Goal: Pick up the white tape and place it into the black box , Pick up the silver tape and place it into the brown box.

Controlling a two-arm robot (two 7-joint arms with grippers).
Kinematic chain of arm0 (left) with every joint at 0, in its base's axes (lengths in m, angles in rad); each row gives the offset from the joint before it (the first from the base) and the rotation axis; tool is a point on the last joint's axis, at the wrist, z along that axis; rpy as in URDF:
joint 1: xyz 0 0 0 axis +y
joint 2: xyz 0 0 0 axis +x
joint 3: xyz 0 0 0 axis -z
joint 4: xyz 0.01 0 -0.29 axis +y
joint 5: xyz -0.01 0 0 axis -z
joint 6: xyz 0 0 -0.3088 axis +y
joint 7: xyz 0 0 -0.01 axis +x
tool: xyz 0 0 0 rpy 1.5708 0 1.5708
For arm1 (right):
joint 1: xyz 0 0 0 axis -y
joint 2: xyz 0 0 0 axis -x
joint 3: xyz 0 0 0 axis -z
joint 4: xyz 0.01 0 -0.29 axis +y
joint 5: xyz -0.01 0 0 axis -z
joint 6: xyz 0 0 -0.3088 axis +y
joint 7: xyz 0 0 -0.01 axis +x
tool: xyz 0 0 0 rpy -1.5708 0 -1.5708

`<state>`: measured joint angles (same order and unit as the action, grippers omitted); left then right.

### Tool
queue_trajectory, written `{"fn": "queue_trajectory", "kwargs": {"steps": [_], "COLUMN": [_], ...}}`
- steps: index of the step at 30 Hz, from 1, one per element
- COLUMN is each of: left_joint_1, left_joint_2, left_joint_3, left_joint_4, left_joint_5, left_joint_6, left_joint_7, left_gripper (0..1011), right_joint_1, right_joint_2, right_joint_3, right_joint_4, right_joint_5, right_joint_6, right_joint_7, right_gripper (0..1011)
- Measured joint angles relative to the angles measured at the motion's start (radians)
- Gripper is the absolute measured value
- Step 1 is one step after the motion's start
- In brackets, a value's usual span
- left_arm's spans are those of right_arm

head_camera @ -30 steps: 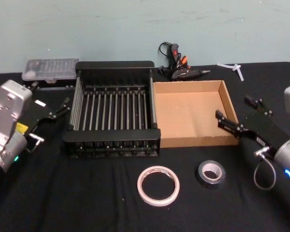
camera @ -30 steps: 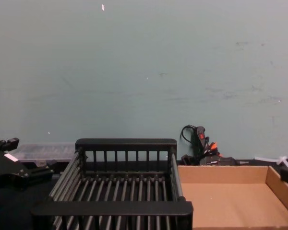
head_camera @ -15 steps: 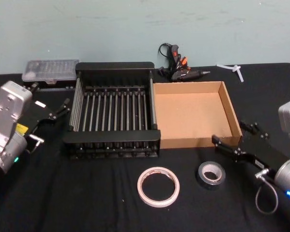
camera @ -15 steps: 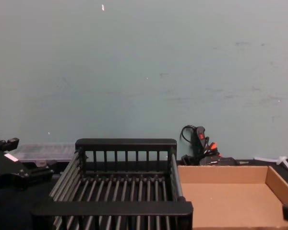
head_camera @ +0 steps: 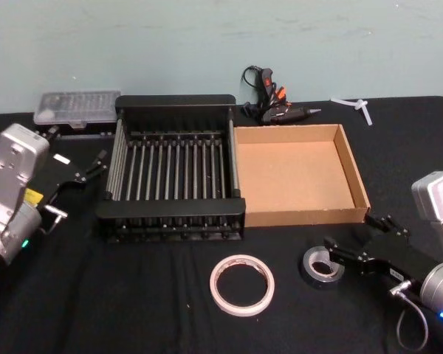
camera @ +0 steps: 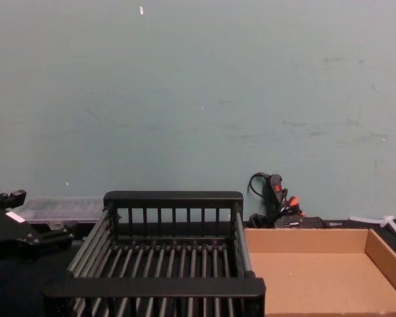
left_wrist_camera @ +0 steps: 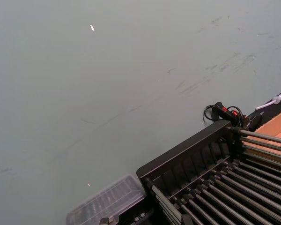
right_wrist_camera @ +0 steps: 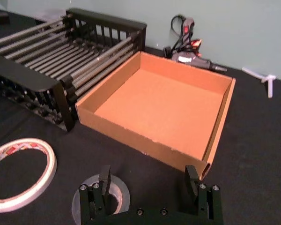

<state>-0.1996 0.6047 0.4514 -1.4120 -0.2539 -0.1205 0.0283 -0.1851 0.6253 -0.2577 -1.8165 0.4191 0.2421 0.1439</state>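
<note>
The white tape [head_camera: 241,284] lies flat on the black cloth in front of the black box [head_camera: 173,207]. The silver tape [head_camera: 322,264] lies to its right, in front of the brown box [head_camera: 295,214]. My right gripper [head_camera: 356,237] is open and low at the silver tape's right side. In the right wrist view the right gripper [right_wrist_camera: 147,176] has one finger over the silver tape [right_wrist_camera: 119,192], with the white tape [right_wrist_camera: 49,161] beside it. My left gripper [head_camera: 77,144] is open and parked left of the black box.
A glue gun [head_camera: 269,99] with its cord lies behind the two boxes. A clear plastic case [head_camera: 77,105] sits at the back left and a small white plastic piece [head_camera: 358,105] at the back right. Both boxes hold nothing.
My right gripper has come down and back toward me, from over the brown box's right wall to beside the silver tape. The left arm and both tapes stayed put.
</note>
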Motion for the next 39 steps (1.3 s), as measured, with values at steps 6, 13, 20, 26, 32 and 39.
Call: {"fn": "queue_trajectory", "kwargs": {"steps": [6, 13, 20, 26, 32, 39], "left_joint_1": [0.000, 0.000, 0.000, 0.000, 0.000, 0.000], "left_joint_2": [0.000, 0.000, 0.000, 0.000, 0.000, 0.000], "left_joint_3": [0.000, 0.000, 0.000, 0.000, 0.000, 0.000], "left_joint_4": [0.000, 0.000, 0.000, 0.000, 0.000, 0.000], "left_joint_5": [0.000, 0.000, 0.000, 0.000, 0.000, 0.000], "left_joint_6": [0.000, 0.000, 0.000, 0.000, 0.000, 0.000], "left_joint_7": [0.000, 0.000, 0.000, 0.000, 0.000, 0.000], "left_gripper": [1001, 1001, 1002, 1001, 1001, 1001], "right_joint_1": [0.007, 0.013, 0.011, 0.008, 0.005, 0.004], "right_joint_2": [-0.010, -0.024, -0.036, -0.046, -0.058, -0.073], "right_joint_3": [0.000, 0.002, 0.007, 0.011, 0.017, 0.021], "right_joint_4": [0.001, 0.009, 0.014, 0.016, 0.021, 0.030], "right_joint_5": [-0.010, -0.024, -0.039, -0.054, -0.068, -0.084], "right_joint_6": [0.054, 0.079, 0.092, 0.100, 0.106, 0.113], "right_joint_7": [0.011, 0.024, 0.037, 0.047, 0.056, 0.064], "right_gripper": [1003, 1002, 1002, 1003, 1002, 1002]}}
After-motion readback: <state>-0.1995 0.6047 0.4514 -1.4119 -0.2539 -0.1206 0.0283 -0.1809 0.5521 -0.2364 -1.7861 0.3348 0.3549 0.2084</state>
